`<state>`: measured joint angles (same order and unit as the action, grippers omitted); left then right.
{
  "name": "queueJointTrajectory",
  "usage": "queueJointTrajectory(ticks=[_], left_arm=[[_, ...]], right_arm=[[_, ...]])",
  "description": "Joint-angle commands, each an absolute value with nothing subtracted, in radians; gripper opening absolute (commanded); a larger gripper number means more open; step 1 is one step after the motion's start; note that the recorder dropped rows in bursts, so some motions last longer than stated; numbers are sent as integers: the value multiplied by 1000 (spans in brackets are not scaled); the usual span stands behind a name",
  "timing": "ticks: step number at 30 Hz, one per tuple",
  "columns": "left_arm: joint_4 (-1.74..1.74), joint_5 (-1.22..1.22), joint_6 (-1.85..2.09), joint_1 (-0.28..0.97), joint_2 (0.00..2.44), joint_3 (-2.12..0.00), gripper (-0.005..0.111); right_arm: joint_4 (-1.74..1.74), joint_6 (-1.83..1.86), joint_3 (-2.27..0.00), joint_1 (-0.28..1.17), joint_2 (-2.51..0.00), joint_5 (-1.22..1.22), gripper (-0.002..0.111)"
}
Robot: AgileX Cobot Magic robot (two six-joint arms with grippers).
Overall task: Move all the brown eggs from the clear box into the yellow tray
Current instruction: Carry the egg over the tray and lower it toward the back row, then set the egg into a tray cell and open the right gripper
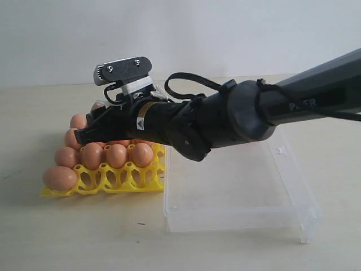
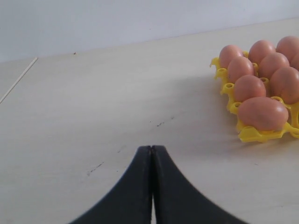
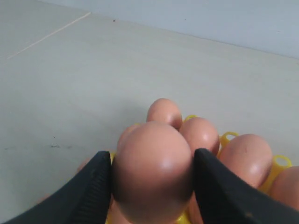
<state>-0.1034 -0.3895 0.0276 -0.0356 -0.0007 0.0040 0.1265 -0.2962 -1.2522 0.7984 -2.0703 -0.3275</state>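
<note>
My right gripper is shut on a brown egg, its two black fingers pressed against the egg's sides. It hangs just above the yellow tray, over the back rows. Several brown eggs sit in the tray's cups. In the exterior view the right arm reaches across to the left, with the gripper over the tray. The clear box lies to the right of the tray and shows no eggs inside. My left gripper is shut on nothing, well above bare table to the side of the tray.
The right arm's thick black body and its camera hang over the gap between tray and box and hide the tray's back rows. A pale wall stands behind the light wooden table.
</note>
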Motion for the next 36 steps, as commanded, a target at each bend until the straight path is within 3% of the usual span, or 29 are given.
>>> queueJointTrajectory(ticks=[1, 10, 36], left_arm=[[-101, -380, 23, -30, 0, 0, 0], [-101, -380, 23, -30, 0, 0, 0], [-101, -380, 23, -30, 0, 0, 0]], right_arm=[[143, -313, -1261, 815, -2096, -415, 0], [175, -246, -1185, 843, -2110, -573, 0], [183, -22, -1104, 896, -2109, -566, 0]])
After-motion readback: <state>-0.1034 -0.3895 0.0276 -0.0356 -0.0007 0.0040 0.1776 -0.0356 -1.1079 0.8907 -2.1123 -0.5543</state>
